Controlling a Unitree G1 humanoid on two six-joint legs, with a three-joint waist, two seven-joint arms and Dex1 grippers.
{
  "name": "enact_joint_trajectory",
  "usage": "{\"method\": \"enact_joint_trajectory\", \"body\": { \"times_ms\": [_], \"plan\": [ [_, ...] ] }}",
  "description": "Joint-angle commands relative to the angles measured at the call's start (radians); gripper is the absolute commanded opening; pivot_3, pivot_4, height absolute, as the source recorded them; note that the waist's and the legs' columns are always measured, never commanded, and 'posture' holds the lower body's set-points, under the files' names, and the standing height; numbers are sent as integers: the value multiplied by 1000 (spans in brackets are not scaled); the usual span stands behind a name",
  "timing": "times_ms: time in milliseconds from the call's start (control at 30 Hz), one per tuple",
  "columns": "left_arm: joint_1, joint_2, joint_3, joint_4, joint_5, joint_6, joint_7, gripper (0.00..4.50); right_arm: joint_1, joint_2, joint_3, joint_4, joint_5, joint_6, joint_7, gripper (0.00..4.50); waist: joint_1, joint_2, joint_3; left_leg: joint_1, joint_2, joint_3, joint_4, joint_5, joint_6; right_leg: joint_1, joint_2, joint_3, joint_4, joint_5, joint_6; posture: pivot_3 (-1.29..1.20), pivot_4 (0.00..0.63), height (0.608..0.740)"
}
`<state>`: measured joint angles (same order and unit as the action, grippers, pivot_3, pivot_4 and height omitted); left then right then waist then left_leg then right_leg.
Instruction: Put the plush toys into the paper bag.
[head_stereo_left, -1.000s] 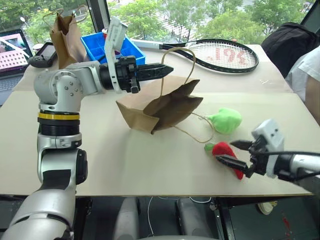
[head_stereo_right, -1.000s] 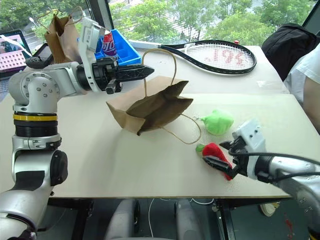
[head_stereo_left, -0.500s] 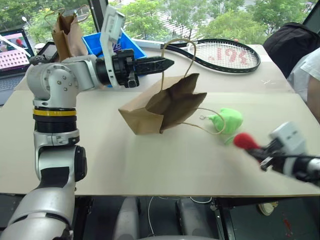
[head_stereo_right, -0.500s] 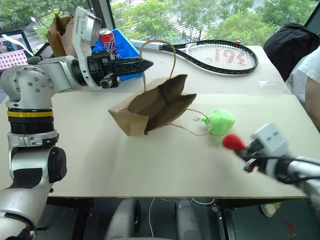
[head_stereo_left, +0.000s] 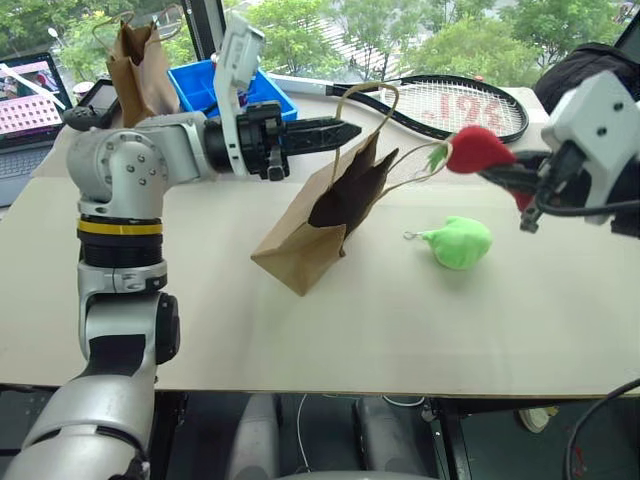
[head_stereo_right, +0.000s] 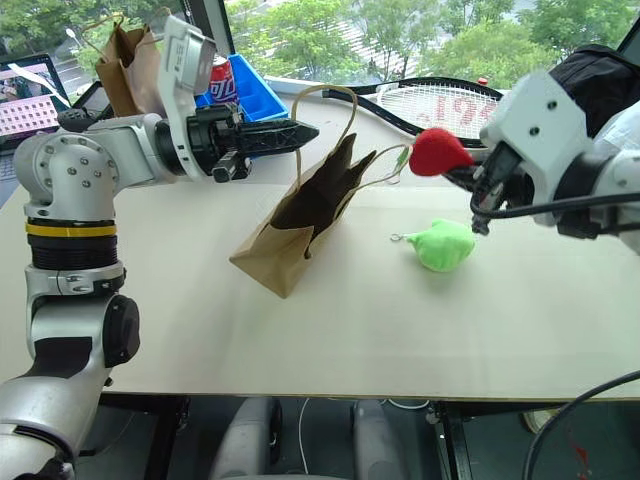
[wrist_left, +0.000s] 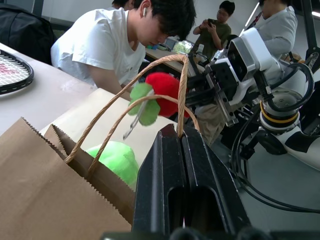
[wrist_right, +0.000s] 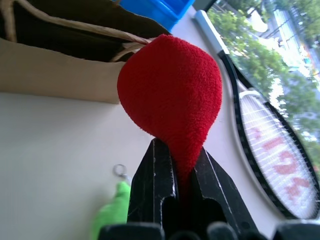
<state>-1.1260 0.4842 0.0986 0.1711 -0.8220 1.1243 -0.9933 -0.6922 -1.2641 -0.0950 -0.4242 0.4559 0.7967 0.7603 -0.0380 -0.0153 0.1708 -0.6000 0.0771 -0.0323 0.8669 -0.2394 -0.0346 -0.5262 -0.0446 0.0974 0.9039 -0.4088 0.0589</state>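
The left end effector (head_stereo_left: 345, 128) is pressed together on one handle of the paper bag (head_stereo_left: 315, 222), lifting it so the bag tilts on the surface (head_stereo_left: 400, 320) with its mouth facing the right arm. The right end effector (head_stereo_left: 500, 175) pinches the red chili toy (head_stereo_left: 478, 148) by its narrow end, held in the air just beside the bag's mouth. The green toy (head_stereo_left: 457, 241) lies on the surface near the bag. To do this well, carry the chili deep past the loose handle before letting go, and keep the bag lifted and steady
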Motion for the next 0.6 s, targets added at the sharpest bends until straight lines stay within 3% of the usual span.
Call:
{"method": "enact_joint_trajectory", "body": {
  "times_ms": [33, 200, 333, 467, 600],
  "plan": [
    [-37, 11, 7, -2, 5, -33, -11, 0, -91, -46, -16, 105, -113, -119, 4, 41, -1, 0, 0, 0, 0, 0, 0, 0, 0, 0, 0, 0, 0, 0, 0, 0, 150, 656],
    [-44, 5, -4, 12, 17, -53, -18, 0, -100, -88, -3, 196, -209, -167, 25, 41, -5, 1, 0, 0, 0, 0, 0, 0, 0, -1, 0, 0, 1, 0, 0, 0, 150, 656],
    [-86, 53, -43, 83, 88, -128, -77, 0, -80, -51, -34, 185, -199, -145, 26, 41, -6, 1, 1, 0, 0, 1, 0, 0, 0, -1, 0, 0, 2, 0, 0, 0, 150, 656],
    [-225, 152, -113, 307, 237, -303, -219, 0, -28, 2, -56, 119, -181, -94, 10, 41, -13, 1, 1, 1, 0, 1, 0, 0, 0, -2, 1, 1, 3, 0, 0, 0, 150, 656],
    [-336, 177, -180, 502, 353, -451, -358, 0, -31, 59, -74, 66, -161, -54, -9, 41, -11, 3, 2, 0, 0, 1, -1, 0, 0, -2, 0, 1, 3, 0, 0, 0, 150, 656]
  ]
}}
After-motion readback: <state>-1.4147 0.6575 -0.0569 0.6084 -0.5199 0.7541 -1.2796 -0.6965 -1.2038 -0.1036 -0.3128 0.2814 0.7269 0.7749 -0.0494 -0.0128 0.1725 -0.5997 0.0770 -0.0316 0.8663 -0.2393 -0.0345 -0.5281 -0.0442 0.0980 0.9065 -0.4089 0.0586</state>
